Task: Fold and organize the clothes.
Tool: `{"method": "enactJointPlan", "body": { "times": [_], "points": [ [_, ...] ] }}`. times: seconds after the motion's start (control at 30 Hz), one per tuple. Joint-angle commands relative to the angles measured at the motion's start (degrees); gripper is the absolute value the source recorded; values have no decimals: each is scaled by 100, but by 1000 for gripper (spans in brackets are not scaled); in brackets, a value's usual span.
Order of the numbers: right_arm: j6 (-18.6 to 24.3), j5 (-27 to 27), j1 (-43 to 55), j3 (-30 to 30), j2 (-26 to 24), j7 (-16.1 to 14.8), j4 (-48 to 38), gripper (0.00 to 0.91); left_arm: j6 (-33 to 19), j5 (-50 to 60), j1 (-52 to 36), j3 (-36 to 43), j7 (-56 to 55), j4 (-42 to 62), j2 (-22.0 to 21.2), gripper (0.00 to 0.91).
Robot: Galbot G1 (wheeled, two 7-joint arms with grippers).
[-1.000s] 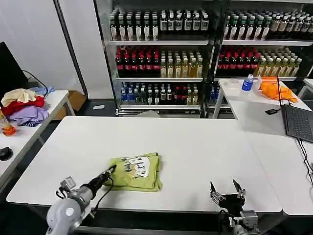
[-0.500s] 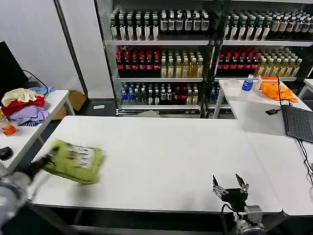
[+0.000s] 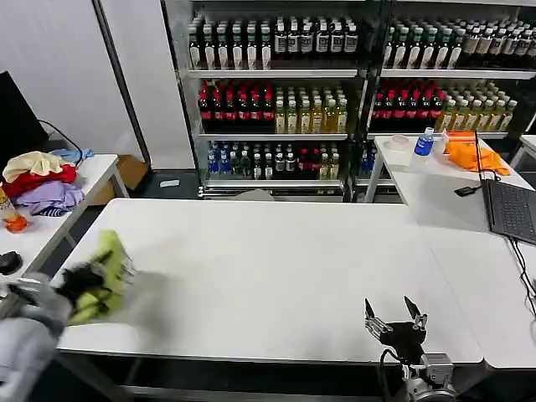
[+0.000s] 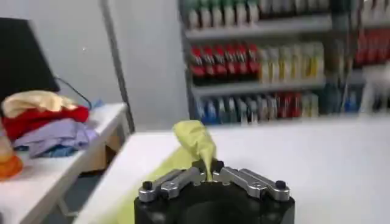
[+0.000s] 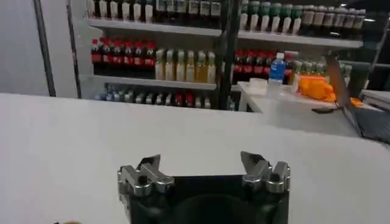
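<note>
At the lower left of the head view my left gripper (image 3: 84, 280) is clamped on the folded lime T-shirt (image 3: 105, 280), carrying it over the near left corner of the big white table (image 3: 276, 268). In my left wrist view the fingers (image 4: 183, 178) meet on a bunched fold of the shirt (image 4: 194, 141). 1 second ago the shirt lay flat near the table's front edge; half a second ago it was already lifted and swinging left, and now it is further left still, tilted on edge. On the side table (image 3: 46, 234) at the left a pile of cream, red and lavender garments (image 3: 38, 180) sits. My right gripper (image 3: 394, 322) waits at the lower right by the front edge, jaws spread apart and empty. Beyond stand the drink shelves (image 3: 276, 92).
</note>
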Motion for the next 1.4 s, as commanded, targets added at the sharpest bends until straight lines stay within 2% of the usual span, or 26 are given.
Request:
{"method": "enactJointPlan", "body": {
  "times": [0.03,0.2,0.37,0.6,0.77,0.83,0.87,0.9,0.93,0.97,1.07,1.17,1.3,1.4],
  "points": [
    [13,-64,-98,37,29,-2,63,907,-551,3506,-375,2837,20,2,-764,20],
    [29,-96,-202,92,50,-7,103,907,-150,2816,-892,3110,39,-536,-764,20],
    [37,-155,-284,76,128,-12,158,907,87,2613,-1537,3604,-45,-81,-1046,20],
    [23,-212,-335,67,183,-10,270,907,417,2099,-2461,4315,-551,812,-2021,20],
    [11,-242,-355,60,194,-10,334,907,391,1132,-3043,4558,-837,1147,-2679,20],
    [6,-248,-349,56,197,-9,345,907,328,395,-3182,4573,-964,1291,-2871,20],
    [1,-254,-341,53,196,-9,346,907,309,97,-3247,4562,-1008,1377,-2964,50],
    [-4,-259,-335,48,191,-13,350,907,257,-138,-3292,4541,-1030,1479,-3035,212],
    [-7,-260,-331,46,186,-18,358,907,142,-325,-3360,4532,-1038,1567,-3144,725],
    [-21,-261,-315,37,181,-23,374,907,-137,-473,-3421,4541,-1014,1735,-3247,907],
    [-80,-263,-244,-10,180,-16,386,907,-802,-668,-3485,4666,-1044,2105,-3407,907],
    [-144,-263,-164,-82,167,-16,411,907,-1106,-804,-3294,4749,-1039,1777,-3378,907],
    [-173,-243,81,-214,103,-15,335,907,-1288,-1066,-2883,4559,-1046,966,-3187,907],
    [-165,-222,336,-357,50,-2,222,907,-1281,-987,-2610,4032,-1163,554,-2954,907]
  ]
}}
